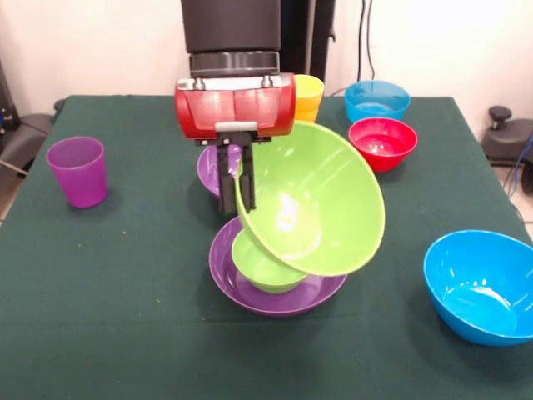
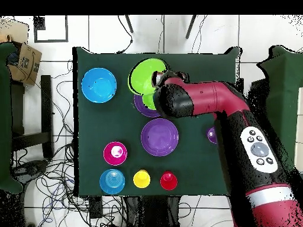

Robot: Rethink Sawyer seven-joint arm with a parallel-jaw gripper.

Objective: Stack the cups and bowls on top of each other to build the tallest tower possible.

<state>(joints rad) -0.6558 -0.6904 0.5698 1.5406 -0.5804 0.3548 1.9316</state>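
Note:
My gripper [image 1: 238,197] is shut on the rim of the large lime green bowl [image 1: 321,196], which hangs steeply tilted with its opening facing the camera. Its lower edge reaches down to a small green bowl [image 1: 262,268] sitting inside a large purple bowl [image 1: 250,302]; whether they touch I cannot tell. From overhead the lime green bowl [image 2: 144,75] overlaps that purple bowl [image 2: 141,107], and the arm [image 2: 198,101] covers the gripper. A second purple bowl [image 1: 207,167] lies flat behind the fingers. The large blue bowl [image 1: 481,287] stands alone at the right.
The purple cup [image 1: 77,171] stands at the left. The yellow cup [image 1: 309,96], small light blue bowl [image 1: 376,100] and small red bowl [image 1: 382,142] sit at the far side. The red cup [image 2: 168,180] shows only from overhead, beside the yellow cup [image 2: 141,178].

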